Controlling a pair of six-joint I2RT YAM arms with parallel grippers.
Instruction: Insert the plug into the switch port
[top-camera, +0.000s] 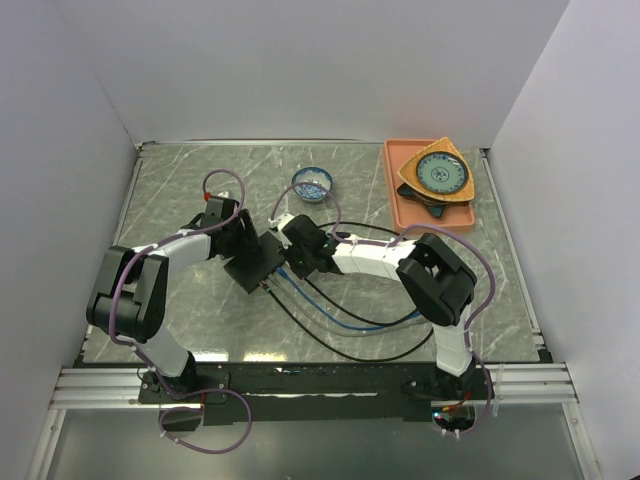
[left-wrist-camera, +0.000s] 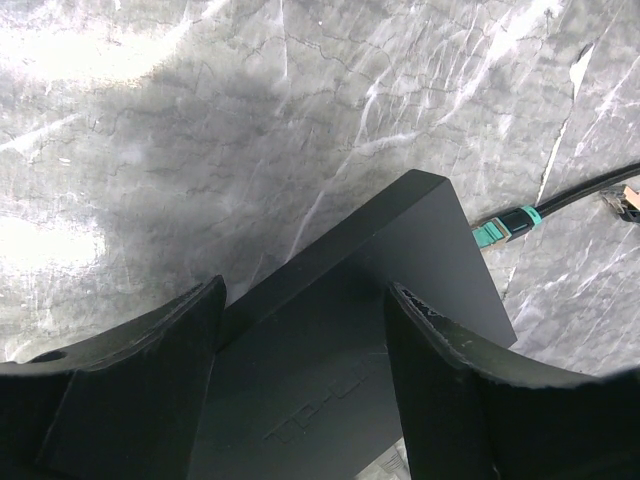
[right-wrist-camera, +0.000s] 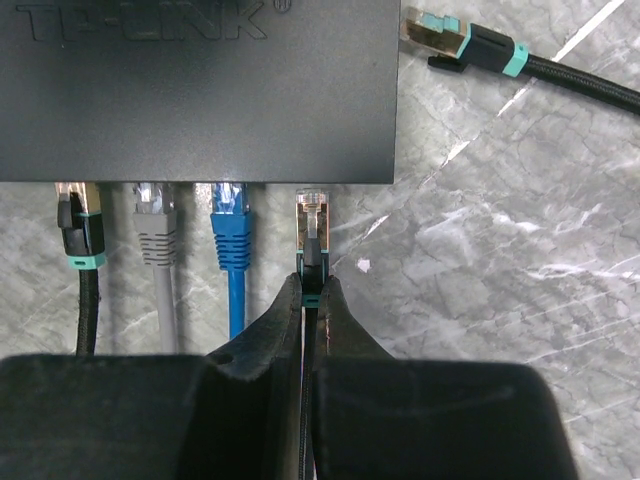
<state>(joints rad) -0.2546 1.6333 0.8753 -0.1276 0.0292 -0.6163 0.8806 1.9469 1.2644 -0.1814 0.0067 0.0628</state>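
Observation:
The switch (right-wrist-camera: 200, 90) is a flat black box lying on the marble table, also seen in the overhead view (top-camera: 255, 265). Black, grey and blue cables sit in three sockets along its near edge. My right gripper (right-wrist-camera: 312, 285) is shut on the black braided cable just behind the plug (right-wrist-camera: 312, 215). The gold-tipped plug hangs just short of the switch's edge, in line with a fourth socket to the right of the blue one. My left gripper (left-wrist-camera: 305, 300) is open, its fingers (left-wrist-camera: 150, 380) standing to either side over the switch's top (left-wrist-camera: 330, 330); contact is unclear.
A second loose plug with a teal band (right-wrist-camera: 470, 45) lies by the switch's corner (left-wrist-camera: 505, 228). Cables loop over the table toward the near edge (top-camera: 340, 320). A small blue bowl (top-camera: 313, 183) and an orange tray (top-camera: 398, 205) with a plate stand at the back.

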